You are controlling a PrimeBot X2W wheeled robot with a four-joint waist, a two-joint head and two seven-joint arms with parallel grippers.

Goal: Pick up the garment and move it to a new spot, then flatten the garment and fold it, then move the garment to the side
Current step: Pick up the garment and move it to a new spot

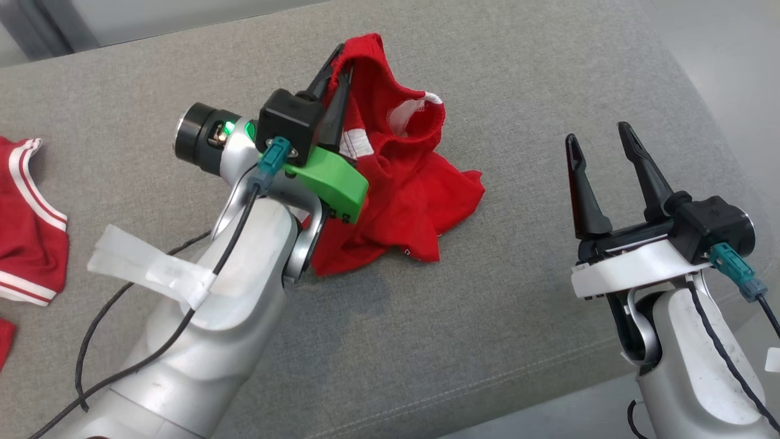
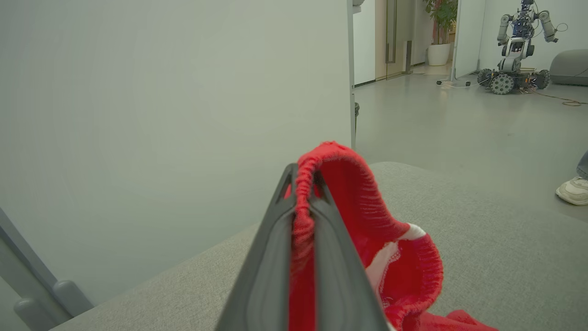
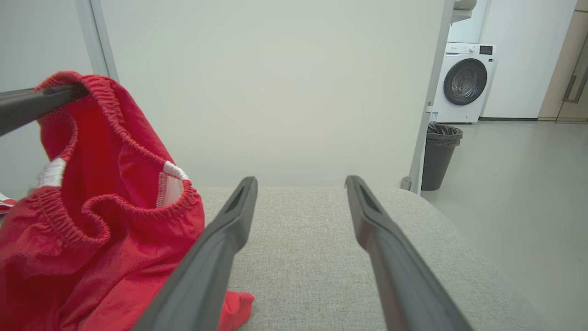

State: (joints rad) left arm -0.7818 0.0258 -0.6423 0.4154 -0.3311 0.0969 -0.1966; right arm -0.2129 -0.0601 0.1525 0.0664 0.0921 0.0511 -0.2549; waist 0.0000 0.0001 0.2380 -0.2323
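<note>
The garment is a pair of red shorts with white trim, bunched up on the grey cushion. My left gripper is shut on its elastic waistband and holds that edge lifted, while the rest hangs down to the cushion. In the left wrist view the waistband is pinched between the two dark fingers. My right gripper stands open to the right of the garment, apart from it, with nothing between its fingers. The right wrist view shows the garment to the left of the open fingers.
Another red garment with white stripes lies at the cushion's left edge. The cushion's right edge drops to the floor near my right arm. A bin and a washing machine stand beyond; another robot and a person's shoe are on the floor.
</note>
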